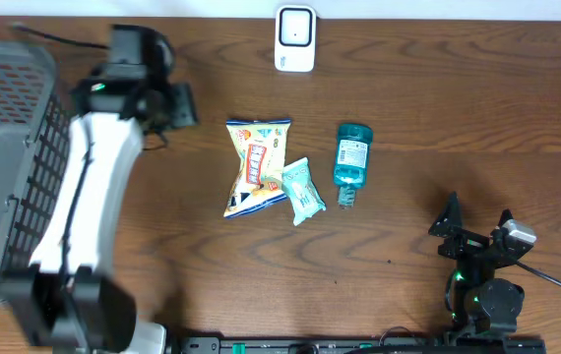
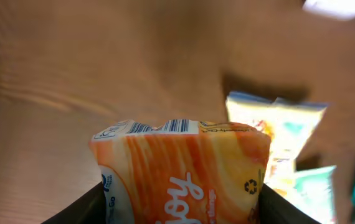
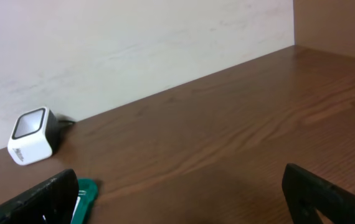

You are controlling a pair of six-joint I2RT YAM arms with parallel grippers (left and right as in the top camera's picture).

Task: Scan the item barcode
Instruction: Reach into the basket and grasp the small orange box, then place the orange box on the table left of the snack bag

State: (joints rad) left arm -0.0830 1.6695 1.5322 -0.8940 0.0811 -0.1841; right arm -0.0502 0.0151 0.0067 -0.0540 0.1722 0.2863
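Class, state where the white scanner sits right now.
In the overhead view the scanner stands at the table's far edge, centre, beyond the yellow bag and blue bottle; the right wrist view shows it at far left.

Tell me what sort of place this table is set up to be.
Probably a mock shop checkout: a white barcode scanner at the far edge, a grey mesh basket at one side, and packaged goods: a snack bag, a blue bottle, an orange packet.
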